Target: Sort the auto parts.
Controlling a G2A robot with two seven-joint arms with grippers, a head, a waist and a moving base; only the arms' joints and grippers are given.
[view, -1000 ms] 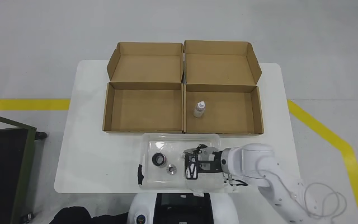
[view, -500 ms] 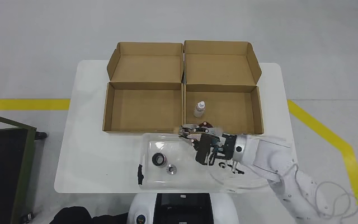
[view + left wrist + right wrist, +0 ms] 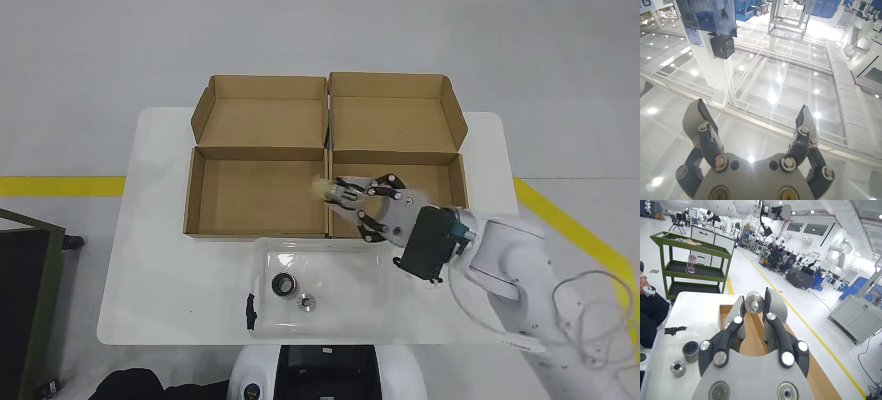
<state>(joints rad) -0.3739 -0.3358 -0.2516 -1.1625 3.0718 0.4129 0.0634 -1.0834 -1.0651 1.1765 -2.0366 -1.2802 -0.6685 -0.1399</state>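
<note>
Right gripper (image 3: 754, 303) clamps a steel cylinder (image 3: 753, 300) above the seam between left box (image 3: 250, 198) and right box (image 3: 432, 205). Nearer the robot, a tray (image 3: 262, 246) holds a ring (image 3: 285, 286) and a bushing (image 3: 308, 303). Left gripper (image 3: 751, 111) gapes wide, facing the ceiling (image 3: 783, 79).

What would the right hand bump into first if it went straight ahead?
Probably nothing soon. The right hand, shut on a metal part, points level across the left cardboard box; its path looks free, though height is hard to judge.

text: none legible | hanging screen (image 3: 706, 16): print too small to read
</note>
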